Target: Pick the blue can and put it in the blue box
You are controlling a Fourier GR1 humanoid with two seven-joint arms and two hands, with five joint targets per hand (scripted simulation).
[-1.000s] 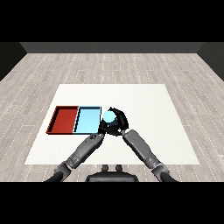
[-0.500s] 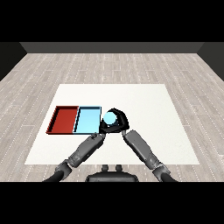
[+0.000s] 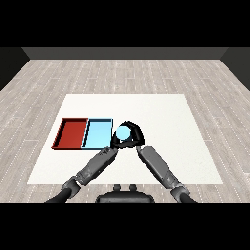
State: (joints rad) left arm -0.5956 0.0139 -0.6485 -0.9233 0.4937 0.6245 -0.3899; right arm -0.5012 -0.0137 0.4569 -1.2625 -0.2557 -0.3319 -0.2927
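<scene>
The blue can [image 3: 122,132] shows as a light blue round top, held above the table at the right rim of the light blue tray [image 3: 95,136]. My right hand [image 3: 135,136] is curled round the can, fingers arching over its far side. The left hand [image 3: 113,145] sits low, just left of the can and close against the right hand, at the tray's near right corner; its dark shape merges with the right hand. The red tray [image 3: 73,133] lies directly left of the blue one, touching it.
Both trays sit at the left middle of the white table [image 3: 166,122]. Grey wood floor surrounds the table. Both forearms converge from the lower corners toward the can.
The right hand has kept the can about where it was, at the blue tray's right rim. The left arm has barely moved.
</scene>
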